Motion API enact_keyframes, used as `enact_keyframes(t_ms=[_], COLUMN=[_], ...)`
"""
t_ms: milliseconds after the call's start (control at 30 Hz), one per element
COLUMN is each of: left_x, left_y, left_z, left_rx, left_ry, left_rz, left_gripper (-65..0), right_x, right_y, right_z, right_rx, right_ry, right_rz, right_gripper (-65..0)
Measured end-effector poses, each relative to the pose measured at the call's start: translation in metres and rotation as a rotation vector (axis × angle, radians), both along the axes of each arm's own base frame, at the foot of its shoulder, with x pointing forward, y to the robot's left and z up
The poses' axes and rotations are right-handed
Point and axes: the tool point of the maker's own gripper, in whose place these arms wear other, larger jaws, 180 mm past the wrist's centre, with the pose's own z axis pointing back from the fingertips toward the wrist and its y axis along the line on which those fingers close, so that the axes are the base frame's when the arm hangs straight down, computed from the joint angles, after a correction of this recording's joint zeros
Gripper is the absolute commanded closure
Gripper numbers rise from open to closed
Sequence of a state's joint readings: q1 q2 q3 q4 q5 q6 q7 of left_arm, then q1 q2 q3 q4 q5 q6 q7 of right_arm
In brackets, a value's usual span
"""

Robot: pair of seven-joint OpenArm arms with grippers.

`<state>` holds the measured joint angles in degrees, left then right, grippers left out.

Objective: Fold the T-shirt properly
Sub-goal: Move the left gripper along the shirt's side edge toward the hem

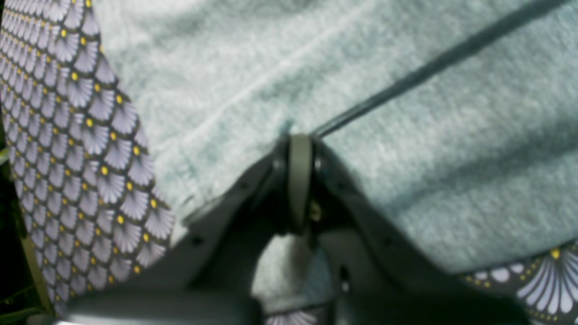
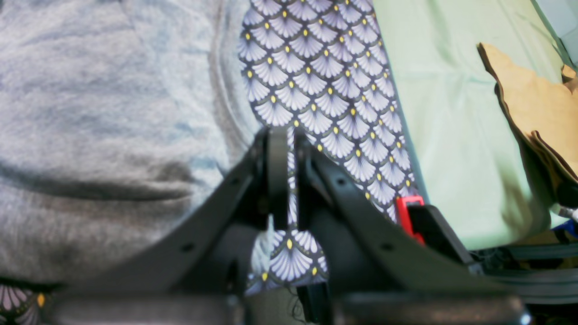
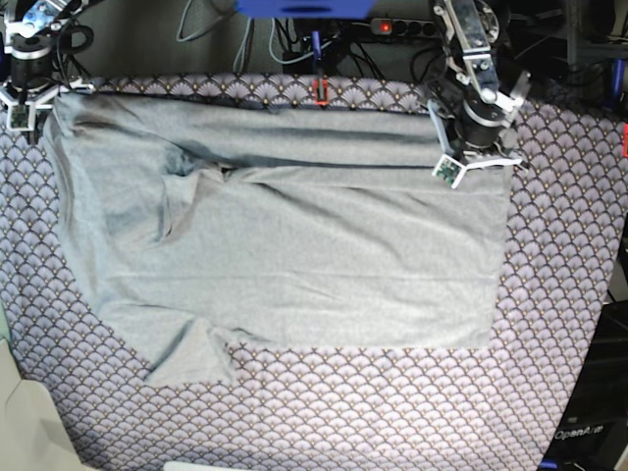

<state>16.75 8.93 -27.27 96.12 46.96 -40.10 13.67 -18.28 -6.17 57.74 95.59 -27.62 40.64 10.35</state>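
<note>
The light grey T-shirt (image 3: 294, 255) lies spread across the patterned tablecloth, with one sleeve (image 3: 191, 358) pointing to the front left. A folded band runs along its far edge between my two grippers. My left gripper (image 3: 479, 157) is at the shirt's far right corner. In the left wrist view it (image 1: 300, 140) is shut on the shirt (image 1: 451, 180), beside a dark seam. My right gripper (image 3: 29, 98) is at the far left corner. In the right wrist view its jaws (image 2: 284, 135) stand nearly together at the shirt's edge (image 2: 90, 113), with a sliver of tablecloth showing between them.
The purple-white fan-scale tablecloth (image 3: 392, 412) covers the table and shows in both wrist views (image 1: 67, 135) (image 2: 316, 90). A pale green surface (image 2: 451, 113) and brown cardboard pieces (image 2: 533, 104) lie beyond its edge. Cables and a power strip (image 3: 392, 25) run along the back.
</note>
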Motion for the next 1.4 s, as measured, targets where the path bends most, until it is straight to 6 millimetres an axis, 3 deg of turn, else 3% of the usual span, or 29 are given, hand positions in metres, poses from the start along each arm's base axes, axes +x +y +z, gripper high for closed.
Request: enact_keyframes(t_ms=[267, 400, 567, 933, 1200, 1400], left_x=[0.001, 0.009, 0.006, 0.010, -0.025, -0.016], left_y=[0.005, 0.009, 0.022, -0.004, -0.024, -0.022], left_z=[0.012, 0.030, 0.026, 0.028, 0.007, 0.008], left_rx=[0.032, 0.054, 0.186, 0.334, 0.429, 0.448], left_ry=[-0.020, -0.070, -0.017, 0.006, 0.096, 0.087], left_rz=[0.002, 0.003, -0.025, -0.187, -0.392, -0.395], left_gripper=[0.0, 0.0, 0.0, 0.0, 0.0, 0.0], right_x=[0.001, 0.001, 0.001, 0.002, 0.002, 0.002], right_y=[0.000, 0.000, 0.000, -0.001, -0.001, -0.001], right_z=[0.000, 0.000, -0.001, 0.000, 0.000, 0.001], right_rx=[0.000, 0.001, 0.004, -0.001, -0.001, -0.001], right_ry=[-0.002, -0.003, -0.001, -0.003, -0.003, -0.004], right_rz=[0.000, 0.000, -0.001, 0.001, 0.002, 0.001], right_gripper=[0.0, 0.0, 0.0, 0.0, 0.0, 0.0])
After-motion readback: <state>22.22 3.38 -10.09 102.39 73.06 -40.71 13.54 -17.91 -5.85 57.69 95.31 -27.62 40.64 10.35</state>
